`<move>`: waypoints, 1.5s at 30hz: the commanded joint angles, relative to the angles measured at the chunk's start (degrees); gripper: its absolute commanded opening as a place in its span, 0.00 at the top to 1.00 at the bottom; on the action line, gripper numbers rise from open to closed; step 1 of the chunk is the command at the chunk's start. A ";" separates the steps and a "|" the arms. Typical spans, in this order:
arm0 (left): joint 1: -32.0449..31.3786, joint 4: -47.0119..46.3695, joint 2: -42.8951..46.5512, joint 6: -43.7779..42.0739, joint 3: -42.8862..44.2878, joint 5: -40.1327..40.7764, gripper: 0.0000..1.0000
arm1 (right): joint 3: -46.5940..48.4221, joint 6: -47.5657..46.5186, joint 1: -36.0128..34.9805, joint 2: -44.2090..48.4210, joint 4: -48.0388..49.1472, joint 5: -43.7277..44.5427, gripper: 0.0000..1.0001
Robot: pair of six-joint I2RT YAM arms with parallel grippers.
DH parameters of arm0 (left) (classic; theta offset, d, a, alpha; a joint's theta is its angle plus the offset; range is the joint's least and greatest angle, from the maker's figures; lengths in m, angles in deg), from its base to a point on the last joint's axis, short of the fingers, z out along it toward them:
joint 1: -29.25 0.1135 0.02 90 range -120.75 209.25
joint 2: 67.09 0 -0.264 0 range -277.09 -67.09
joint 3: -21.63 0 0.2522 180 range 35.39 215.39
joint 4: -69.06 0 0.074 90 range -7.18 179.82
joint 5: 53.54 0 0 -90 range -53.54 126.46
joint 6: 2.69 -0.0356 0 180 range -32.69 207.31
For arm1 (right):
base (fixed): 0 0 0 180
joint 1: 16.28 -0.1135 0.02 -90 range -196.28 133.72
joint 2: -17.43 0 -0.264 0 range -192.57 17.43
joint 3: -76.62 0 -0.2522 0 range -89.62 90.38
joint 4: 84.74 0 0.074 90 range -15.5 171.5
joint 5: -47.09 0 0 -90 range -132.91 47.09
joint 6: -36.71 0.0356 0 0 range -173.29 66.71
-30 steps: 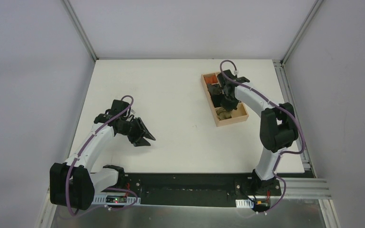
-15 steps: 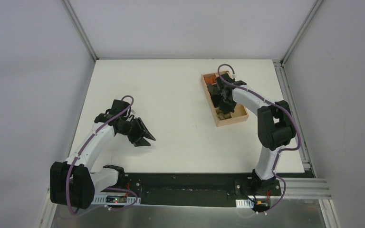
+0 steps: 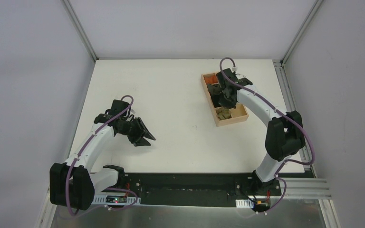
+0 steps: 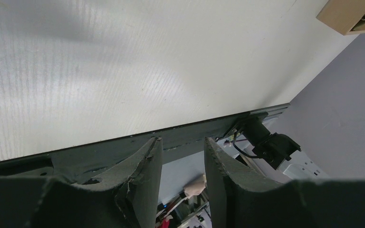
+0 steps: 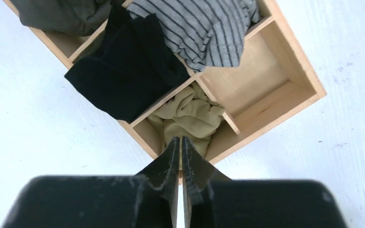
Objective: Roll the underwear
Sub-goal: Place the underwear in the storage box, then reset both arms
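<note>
White bench (image 3: 171,95): underwear (image 5: 190,114) bunched in the box's (image 5: 271,124) end compartment. My right jaws are nearly closed and empty, left jaws open. Stowed, I judge; next, lower to the underwear again.

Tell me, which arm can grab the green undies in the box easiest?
Right, probably. The right tool hangs just above the olive underwear in the wooden box; the left tool sits far off, open, holding nothing.

Left end effector (image 4: 183,145) parted (right end effector (image 5: 180,140) pinched)
</note>
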 commanded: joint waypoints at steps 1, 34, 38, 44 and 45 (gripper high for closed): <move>0.54 0.03 1.53 0.53 0.52 -1.30 0.62 | 0.36 -0.94 1.03 2.04 -2.48 4.47 0.94; 0.52 -0.03 3.91 0.58 0.92 -0.63 0.62 | 3.46 -2.23 -1.26 9.18 -5.76 5.05 0.45; 0.53 2.58 5.67 -1.24 4.40 2.59 0.60 | 3.38 -1.14 -1.24 15.73 -7.13 7.47 0.36; 0.53 10.74 6.57 -8.60 15.93 11.27 0.57 | 1.13 0.11 -1.25 28.19 -11.53 11.73 0.09; 0.54 11.69 6.65 -9.78 18.03 12.35 0.56 | 0.22 0.31 -1.19 30.01 -12.41 12.31 0.08</move>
